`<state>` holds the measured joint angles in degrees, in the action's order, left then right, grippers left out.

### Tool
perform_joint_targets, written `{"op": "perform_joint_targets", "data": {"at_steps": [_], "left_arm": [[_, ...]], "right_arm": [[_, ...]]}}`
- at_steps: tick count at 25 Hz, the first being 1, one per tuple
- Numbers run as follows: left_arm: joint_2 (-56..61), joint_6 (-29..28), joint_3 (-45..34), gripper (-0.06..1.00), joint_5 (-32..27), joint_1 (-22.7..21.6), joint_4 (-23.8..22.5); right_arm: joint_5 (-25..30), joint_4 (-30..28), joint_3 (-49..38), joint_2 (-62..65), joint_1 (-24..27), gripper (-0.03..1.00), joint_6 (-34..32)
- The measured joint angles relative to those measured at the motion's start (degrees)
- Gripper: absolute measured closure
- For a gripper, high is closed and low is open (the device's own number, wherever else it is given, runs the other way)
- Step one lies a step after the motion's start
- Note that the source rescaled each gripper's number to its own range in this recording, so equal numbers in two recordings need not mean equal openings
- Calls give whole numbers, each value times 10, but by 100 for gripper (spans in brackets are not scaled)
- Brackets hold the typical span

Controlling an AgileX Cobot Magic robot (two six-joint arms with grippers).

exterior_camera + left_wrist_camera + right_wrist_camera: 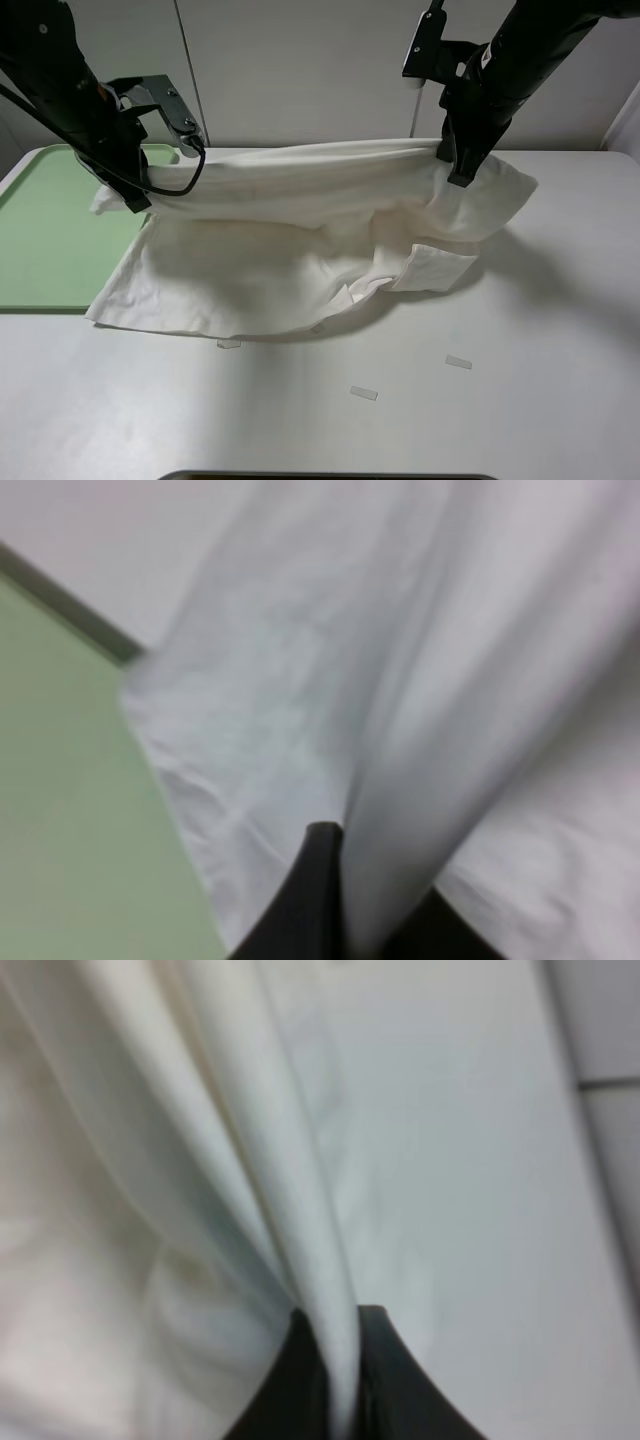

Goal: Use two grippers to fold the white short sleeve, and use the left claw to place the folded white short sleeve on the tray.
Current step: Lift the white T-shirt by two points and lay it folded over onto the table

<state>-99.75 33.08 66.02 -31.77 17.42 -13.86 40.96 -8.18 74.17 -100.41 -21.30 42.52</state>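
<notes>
The white short sleeve sprawls across the middle of the table, nearer the far edge, with its left side spilling onto the tray at the table's left edge. One long edge is lifted. The left claw pinches it above the tray's inner rim, and the right claw pinches it towards the far right. Both sets of jaws are clamped tight on a gathered ridge of cloth, which both wrist cameras show wedged between the black tips.

The lifted span sags between the two holds, and the rest lies rumpled on the table with one sleeve flopped forward. That tells me it is light, limp cotton that won't hold a shape by itself. It isn't fragile, but a thin single layer could slide out of a narrow pinch. I'd say the best holds are on a hem or a bunched fold, spaced evenly near the ends, so the edge comes down straight.
</notes>
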Motion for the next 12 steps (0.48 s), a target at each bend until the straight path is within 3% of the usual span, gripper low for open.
{"op": "perform_joint_targets", "data": {"at_steps": [6, 12], "left_arm": [[0, 8, 0, 94, -118, 0, 87], [0, 8, 0, 94, -144, -1, 134]], "right_arm": [[79, 62, 0, 0, 0, 97, 0], [103, 72, 0, 1, 1, 96, 0]]}}
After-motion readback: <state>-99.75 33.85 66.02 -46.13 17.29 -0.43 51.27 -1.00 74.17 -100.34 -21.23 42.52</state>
